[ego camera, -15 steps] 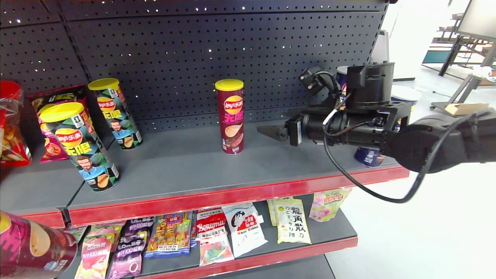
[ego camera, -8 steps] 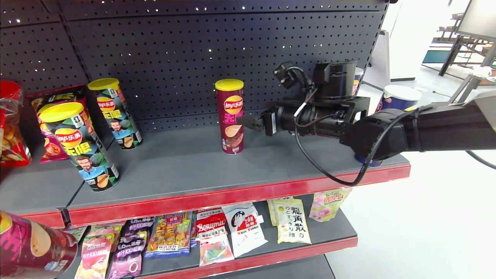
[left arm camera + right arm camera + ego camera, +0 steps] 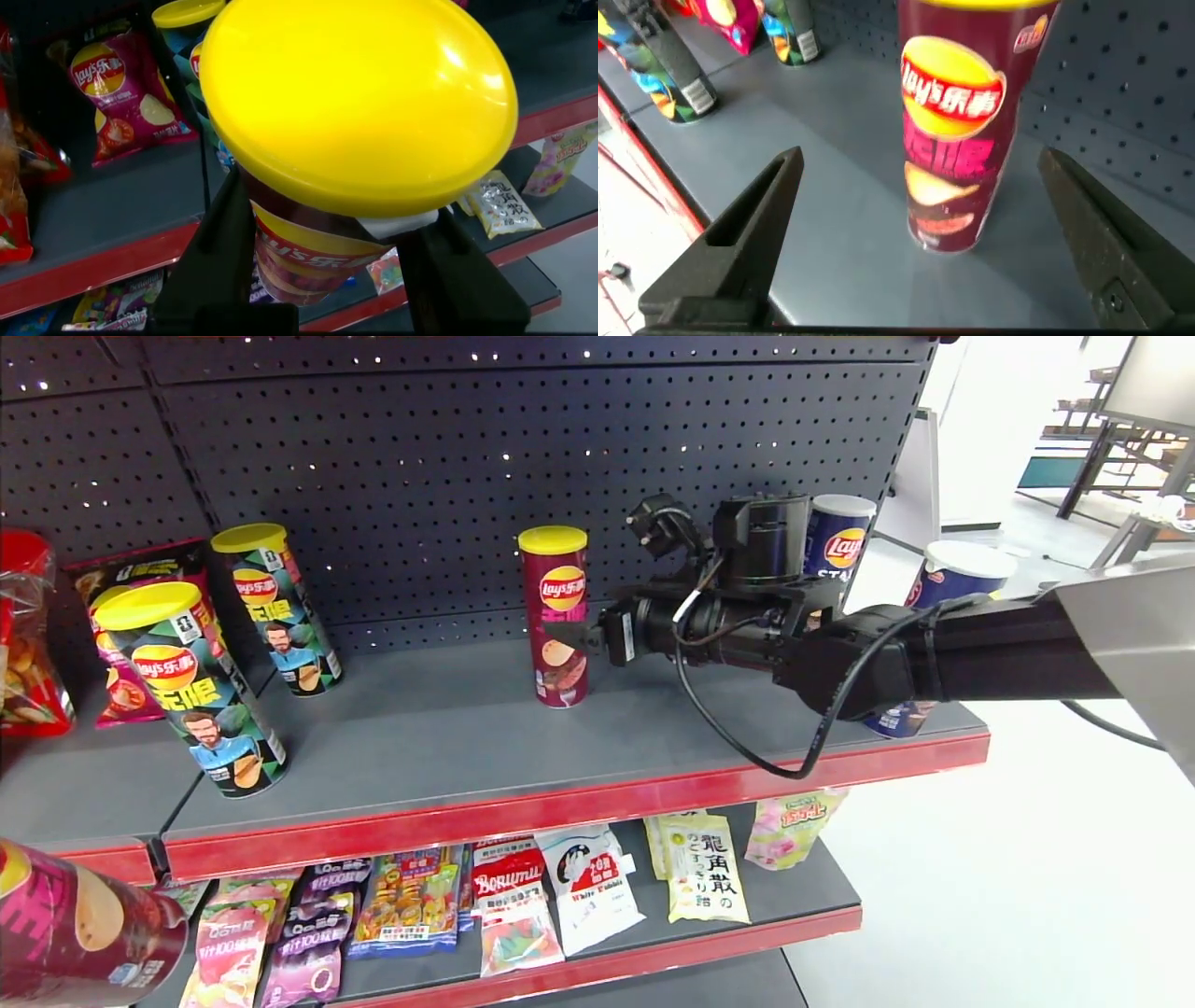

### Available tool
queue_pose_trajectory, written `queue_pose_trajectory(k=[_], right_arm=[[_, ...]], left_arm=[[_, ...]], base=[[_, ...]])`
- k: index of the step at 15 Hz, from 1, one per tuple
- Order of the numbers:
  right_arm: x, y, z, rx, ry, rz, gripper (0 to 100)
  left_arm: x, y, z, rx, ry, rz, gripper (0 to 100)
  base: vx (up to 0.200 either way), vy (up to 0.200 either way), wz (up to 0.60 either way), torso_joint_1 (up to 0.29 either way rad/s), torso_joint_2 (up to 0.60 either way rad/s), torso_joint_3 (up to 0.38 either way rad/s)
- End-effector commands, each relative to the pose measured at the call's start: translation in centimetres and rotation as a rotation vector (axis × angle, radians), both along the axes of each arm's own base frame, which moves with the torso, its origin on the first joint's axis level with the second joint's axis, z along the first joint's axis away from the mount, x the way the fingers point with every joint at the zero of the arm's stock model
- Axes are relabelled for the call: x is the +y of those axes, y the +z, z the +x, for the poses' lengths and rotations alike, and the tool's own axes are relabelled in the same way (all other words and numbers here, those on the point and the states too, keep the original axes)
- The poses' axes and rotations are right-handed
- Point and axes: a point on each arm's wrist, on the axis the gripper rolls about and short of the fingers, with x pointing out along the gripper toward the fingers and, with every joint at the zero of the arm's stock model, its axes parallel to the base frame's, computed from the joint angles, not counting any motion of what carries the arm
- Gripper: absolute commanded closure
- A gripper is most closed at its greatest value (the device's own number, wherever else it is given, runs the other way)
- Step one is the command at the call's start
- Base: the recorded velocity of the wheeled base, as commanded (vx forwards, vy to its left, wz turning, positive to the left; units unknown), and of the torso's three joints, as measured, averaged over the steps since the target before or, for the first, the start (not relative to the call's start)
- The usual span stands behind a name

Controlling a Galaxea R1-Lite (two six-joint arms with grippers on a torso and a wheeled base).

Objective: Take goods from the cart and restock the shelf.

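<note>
Jaws spread wide, the right gripper (image 3: 920, 161) framed the mid-frame maroon can (image 3: 556, 616), likely to reposition it, while the left gripper (image 3: 332, 257) clamped a yellow-lidded can (image 3: 360, 93) for shelving.

1. The right arm (image 3: 990, 649) is a matt black, tube-shaped segment ending in a rounded black joint; a flat silver-grey panel (image 3: 1134, 635) covers the part behind it.
2. A glossy black cable (image 3: 794, 775) loops beneath the arm, and a thinner wire near the wrist carries a small white tag.
3. A black box-shaped camera housing (image 3: 758, 534) sits on the wrist, with a black plug (image 3: 656, 518) beside it.
4. The right gripper (image 3: 920, 163) has two dark grey, wedge-shaped fingers (image 3: 738, 238) with flat faces and blunt tips.
5. The left gripper (image 3: 332, 261) has broad black fingers (image 3: 220, 252), likewise flat-sided.
</note>
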Motion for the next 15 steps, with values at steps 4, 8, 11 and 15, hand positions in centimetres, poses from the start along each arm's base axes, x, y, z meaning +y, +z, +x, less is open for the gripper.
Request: queue_pose_trajectory(k=[4,8,11,15], right_arm=[[-4.6,0.5,-7.6,0.071,-0.065,-0.083,0],[-10.0,1.5,-12.7,0.012,-0.094,-0.126,0],[-12.3,1.7,-14.7,-0.012,-0.106,-0.143,0],[-13.2,1.2,-15.8,-0.015,-0.195,-0.176,0]], left_arm=[[0.0,0.2,0.2,0.006,0.0,0.001,100],[0.0,0.2,0.2,0.002,0.0,0.001,100],[0.0,0.1,0.2,0.006,0.0,0.001,100],[0.0,0.1,0.2,0.006,0.0,0.001,100]], base=[[0.0,0.0,0.0,0.0,0.0,0.0],[0.0,0.0,0.0,0.0,0.0,0.0],[0.0,0.0,0.0,0.0,0.0,0.0],[0.0,0.0,0.0,0.0,0.0,0.0]])
